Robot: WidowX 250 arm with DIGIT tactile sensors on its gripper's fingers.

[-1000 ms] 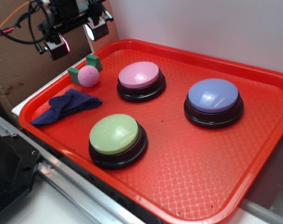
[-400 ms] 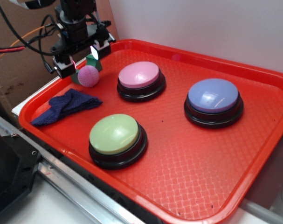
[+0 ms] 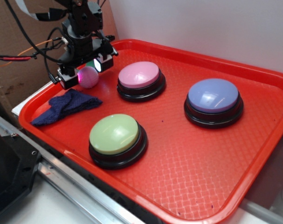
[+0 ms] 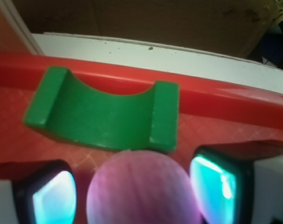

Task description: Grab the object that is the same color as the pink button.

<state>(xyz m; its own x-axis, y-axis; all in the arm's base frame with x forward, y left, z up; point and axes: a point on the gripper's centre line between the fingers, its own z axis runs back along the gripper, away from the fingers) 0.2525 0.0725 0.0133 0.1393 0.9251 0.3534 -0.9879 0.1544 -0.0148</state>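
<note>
The small pink ball (image 3: 88, 77) lies at the back left of the red tray (image 3: 216, 154), left of the pink button (image 3: 139, 74). My gripper (image 3: 85, 71) has come down around the ball and stands open, one finger on each side with small gaps. In the wrist view the ball (image 4: 143, 189) fills the space between the two glowing pads (image 4: 211, 189), and the green block (image 4: 104, 114) lies just behind it against the tray rim.
A green button (image 3: 115, 135) sits at the tray's front and a lilac-blue button (image 3: 213, 96) at the right. A dark blue cloth (image 3: 66, 105) lies in front of the ball. Cardboard stands behind the tray's left edge.
The gripper came down from above the tray's back left corner and now straddles the pink ball. The ball and buttons have not moved.
</note>
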